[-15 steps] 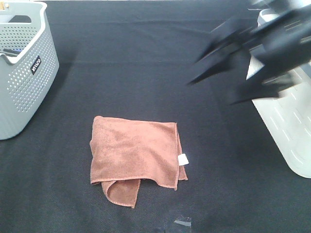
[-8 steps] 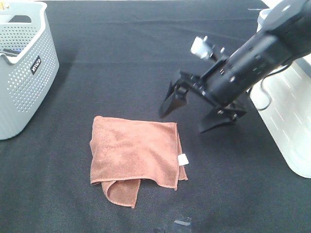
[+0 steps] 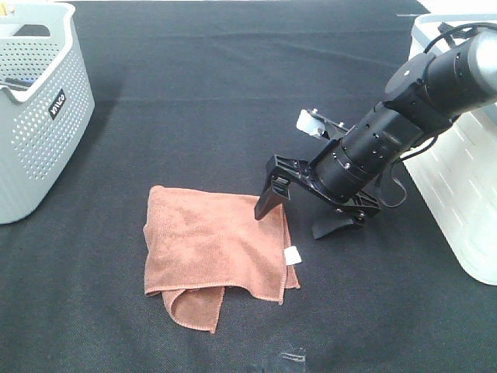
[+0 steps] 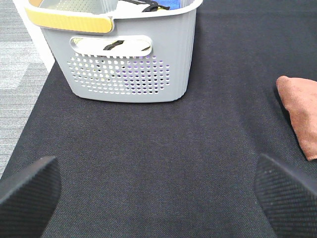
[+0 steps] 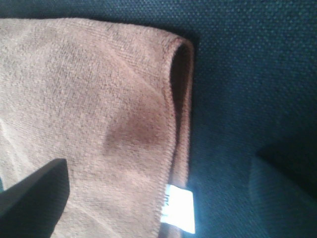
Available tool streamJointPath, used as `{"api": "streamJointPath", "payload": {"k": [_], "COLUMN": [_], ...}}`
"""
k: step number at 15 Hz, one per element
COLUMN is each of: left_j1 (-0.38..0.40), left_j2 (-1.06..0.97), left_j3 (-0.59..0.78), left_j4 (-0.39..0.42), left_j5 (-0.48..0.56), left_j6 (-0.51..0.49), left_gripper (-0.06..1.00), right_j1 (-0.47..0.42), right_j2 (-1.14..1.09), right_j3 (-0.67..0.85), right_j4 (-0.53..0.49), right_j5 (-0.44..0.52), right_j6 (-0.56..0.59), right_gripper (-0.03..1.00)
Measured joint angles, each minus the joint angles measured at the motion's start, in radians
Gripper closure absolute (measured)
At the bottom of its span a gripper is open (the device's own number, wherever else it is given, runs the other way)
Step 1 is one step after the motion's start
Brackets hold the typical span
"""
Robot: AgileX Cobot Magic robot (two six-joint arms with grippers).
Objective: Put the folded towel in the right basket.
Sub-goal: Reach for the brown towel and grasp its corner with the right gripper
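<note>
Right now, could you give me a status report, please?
Right gripper open, astride folded towel at tag-side edge. Left gripper open, away from towel. Towel flat, not gripped. Nothing blocking right basket.

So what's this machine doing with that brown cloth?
The right gripper is open at the right edge of the folded towel, one finger over the cloth, one beside it. Nothing is gripped; the towel lies on the table. The right basket, where it should go, stands alongside. The left gripper is open, facing the grey basket.
</note>
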Motion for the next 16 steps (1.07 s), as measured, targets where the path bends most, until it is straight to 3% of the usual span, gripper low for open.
{"api": "streamJointPath", "payload": {"k": [7, 10, 16], "left_j1": [0.0, 0.0, 0.0], "left_j2": [0.0, 0.0, 0.0], "left_j3": [0.0, 0.0, 0.0], "left_j4": [0.0, 0.0, 0.0], "left_j5": [0.0, 0.0, 0.0], "left_j6": [0.0, 0.0, 0.0], "left_gripper": [-0.04, -0.04, -0.04], "right_j1": [0.012, 0.119, 0.245], "right_j2": [0.03, 0.079, 0.186], "right_j3": [-0.011, -0.058, -0.243], "right_j4": [0.038, 0.098, 0.095], "right_j5": [-0.007, -0.056, -0.038], "right_j6": [-0.003, -0.005, 0.031], "right_gripper": [0.02, 0.03, 0.12]}}
